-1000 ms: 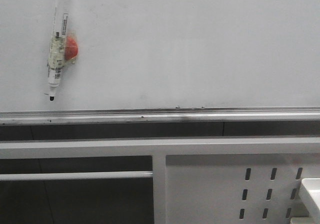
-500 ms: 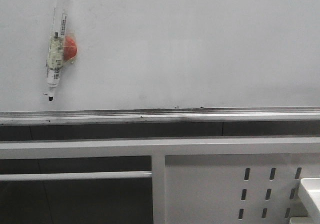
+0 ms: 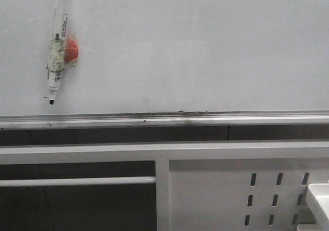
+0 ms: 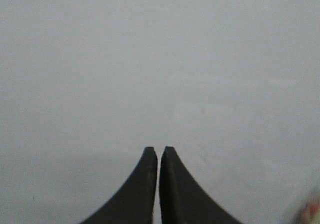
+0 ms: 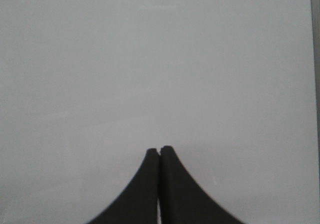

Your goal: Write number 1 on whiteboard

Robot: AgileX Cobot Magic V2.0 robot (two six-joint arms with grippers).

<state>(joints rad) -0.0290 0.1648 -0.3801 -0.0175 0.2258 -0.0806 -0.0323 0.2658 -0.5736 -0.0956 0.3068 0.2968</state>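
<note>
The left gripper, a pair of black tapered fingers, has its jaws drawn almost together, with only a hairline slit between the tips and nothing held in them. The right gripper, of the same black make, has its tips pressed together, also holding nothing. Both face a plain pale surface that fills each wrist view; a blurred reddish patch shows at one corner of the left wrist view.

In the front view neither gripper appears. The large plain white glossy whiteboard fills the upper half, with a grey metal rail along its bottom edge. No marker stroke for the number 1 can be seen on the board; its surface shows only faint specks.

On the board's left side hangs a white marker pen with a black cap end, nearly upright, its dark tip pointing down and ending above the rail. Just beside its middle, touching it, sits a small round red magnet wrapped to the pen with clear tape.

Below the rail stands a white perforated metal frame with slotted holes at the right; part of a white plastic bin or tray is visible at the lower right edge.
</note>
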